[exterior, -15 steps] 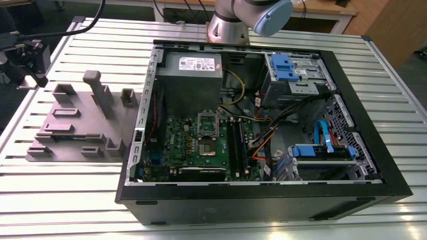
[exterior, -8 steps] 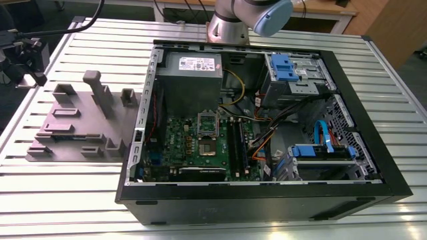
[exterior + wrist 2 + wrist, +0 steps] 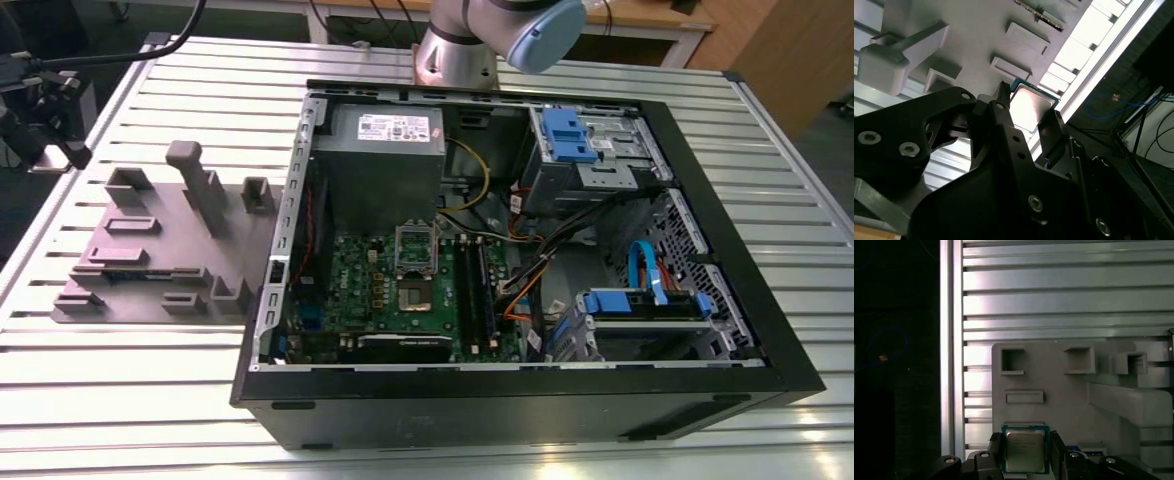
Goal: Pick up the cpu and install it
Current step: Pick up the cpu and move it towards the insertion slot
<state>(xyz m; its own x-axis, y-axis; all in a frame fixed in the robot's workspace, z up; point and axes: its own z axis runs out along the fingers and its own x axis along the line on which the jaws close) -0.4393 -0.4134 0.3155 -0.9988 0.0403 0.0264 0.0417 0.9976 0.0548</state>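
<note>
You have the gripper (image 3: 1025, 461) clamped on the cpu (image 3: 1024, 444): in the first wrist view its two black fingers (image 3: 996, 449) press against opposite edges of the chip, and the shiny metal top faces the camera, with a thin green border around it. In the second wrist view you see the same hold from a slant, the cpu (image 3: 1030, 106) bright between the dark finger tips. The chip is over the grey fixture plate (image 3: 1054, 412), close to the side of the plate that lies nearest the desk's (image 3: 1064, 305) outer rail. It does not rest on the plate but hangs well above it. Around it the plate carries several raised blocks and small open pockets, and a blue part lies just beside the cpu. In the exterior view you find the fixture plate (image 3: 147, 225) on the slatted metal desk at the exterior view's left. The open computer case (image 3: 534, 405) lies on its side just beside it, toward the exterior view's right. Inside the case sits the green motherboard (image 3: 380, 290) with its silver socket frame (image 3: 415, 262), well apart from the cpu. The grey power supply (image 3: 380, 145) lies beyond the board, and the arm (image 3: 494, 40) rises behind the case.
</note>
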